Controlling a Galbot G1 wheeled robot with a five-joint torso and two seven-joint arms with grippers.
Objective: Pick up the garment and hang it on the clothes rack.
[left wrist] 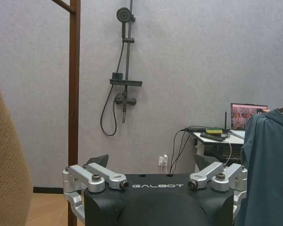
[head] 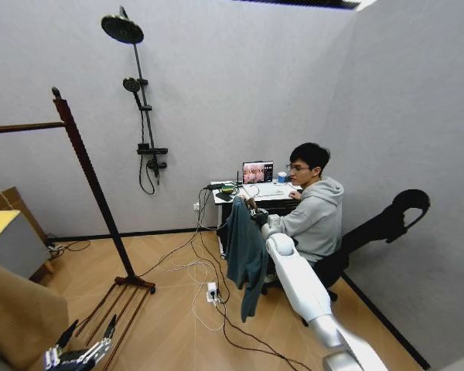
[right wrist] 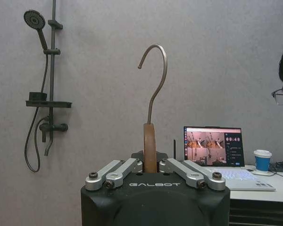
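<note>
left gripper [head: 81, 349] low, rack [head: 93, 185] beside — right gripper [right wrist: 151, 168] clamping shirt hanger [right wrist: 151, 136]

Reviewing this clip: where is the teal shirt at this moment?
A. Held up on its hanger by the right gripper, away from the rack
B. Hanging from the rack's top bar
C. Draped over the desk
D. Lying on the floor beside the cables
A: the right gripper is shut on the wooden hanger, and the garment hangs from it near the desk, apart from the clothes rack.

White right arm [head: 301, 282]; black GALBOT-marked wrist housings carry silver screwed finger links.
</note>
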